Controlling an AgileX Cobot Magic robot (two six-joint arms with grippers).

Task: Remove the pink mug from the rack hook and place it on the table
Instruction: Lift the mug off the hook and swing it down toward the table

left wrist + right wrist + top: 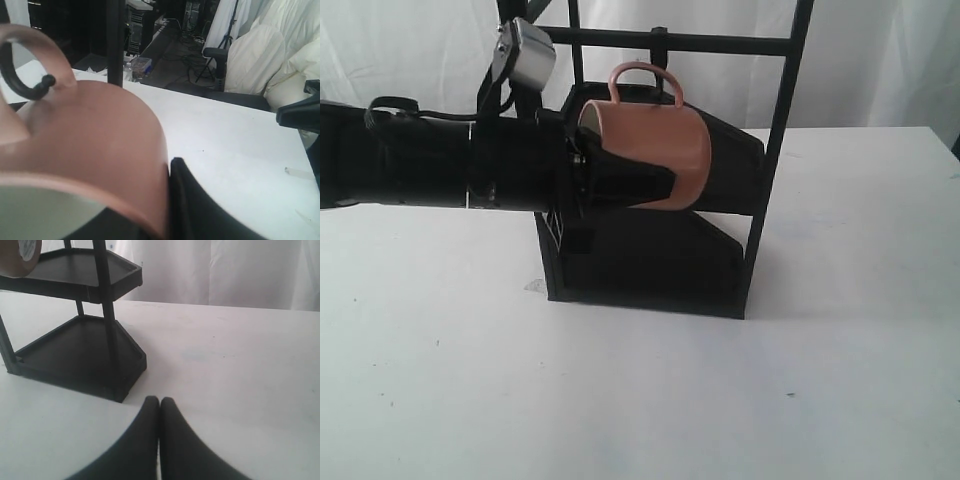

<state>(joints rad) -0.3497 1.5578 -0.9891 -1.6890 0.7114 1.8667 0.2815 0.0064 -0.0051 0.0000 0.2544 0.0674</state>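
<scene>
The pink mug (655,140) lies on its side in front of the rack's upper shelf, handle up, just below the top crossbar. My left gripper (642,178) is shut on the mug's wall, one finger inside the cream mouth and one outside. In the left wrist view the mug (95,140) fills the lower left of the frame, and the curved black rack hook (22,89) passes through its handle loop; the outer finger (197,205) presses on the wall. My right gripper (160,402) is shut on nothing, low over the white table (225,370). It is out of the exterior view.
The tall black rack (650,265) stands mid-table with two shelves and thin upright posts (775,150). In the right wrist view its lower shelf (80,352) lies close ahead. White table (720,400) spreads in front of and to the right of the rack.
</scene>
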